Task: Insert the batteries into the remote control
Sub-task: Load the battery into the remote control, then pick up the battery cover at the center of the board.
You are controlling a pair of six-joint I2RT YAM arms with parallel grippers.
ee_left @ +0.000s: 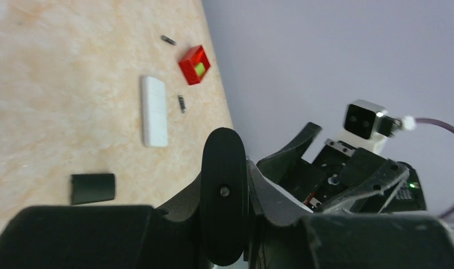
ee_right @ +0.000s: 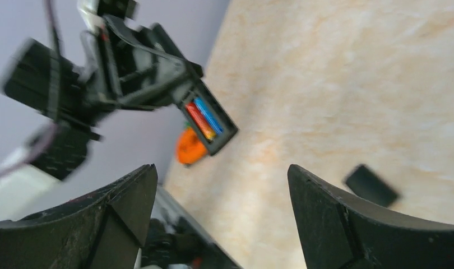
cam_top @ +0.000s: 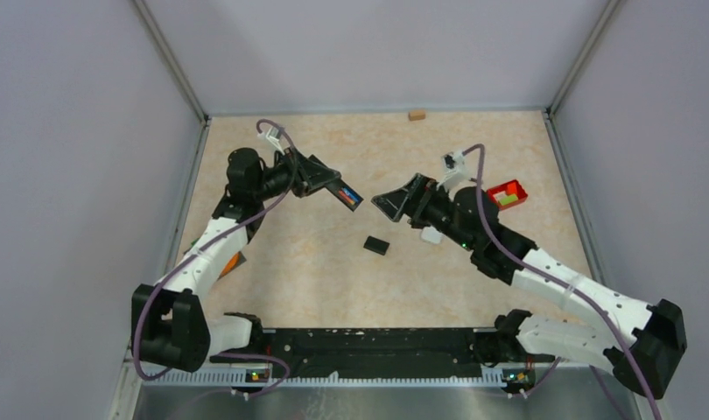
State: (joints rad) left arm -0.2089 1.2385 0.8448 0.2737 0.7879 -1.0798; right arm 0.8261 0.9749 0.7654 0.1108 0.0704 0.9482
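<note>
My left gripper [cam_top: 320, 180] is shut on a black remote control [cam_top: 343, 193] and holds it above the table with the open battery bay toward the right arm. The right wrist view shows the remote [ee_right: 212, 124] with a red battery [ee_right: 200, 121] and a blue battery [ee_right: 209, 115] side by side in the bay. My right gripper [cam_top: 393, 203] is open and empty, a short way right of the remote, which lies beyond the wide-apart fingers [ee_right: 129, 190]. Two dark batteries [ee_left: 182, 103] [ee_left: 168, 40] lie on the table. In the left wrist view the remote's back [ee_left: 223, 196] fills the jaws.
A black battery cover [cam_top: 376, 245] lies mid-table. A white remote [cam_top: 431, 234] lies under the right arm. A red tray [cam_top: 507, 193] with yellow-green blocks sits at the right. A small tan block [cam_top: 416, 114] is by the back wall. An orange object [cam_top: 233, 262] lies near the left arm.
</note>
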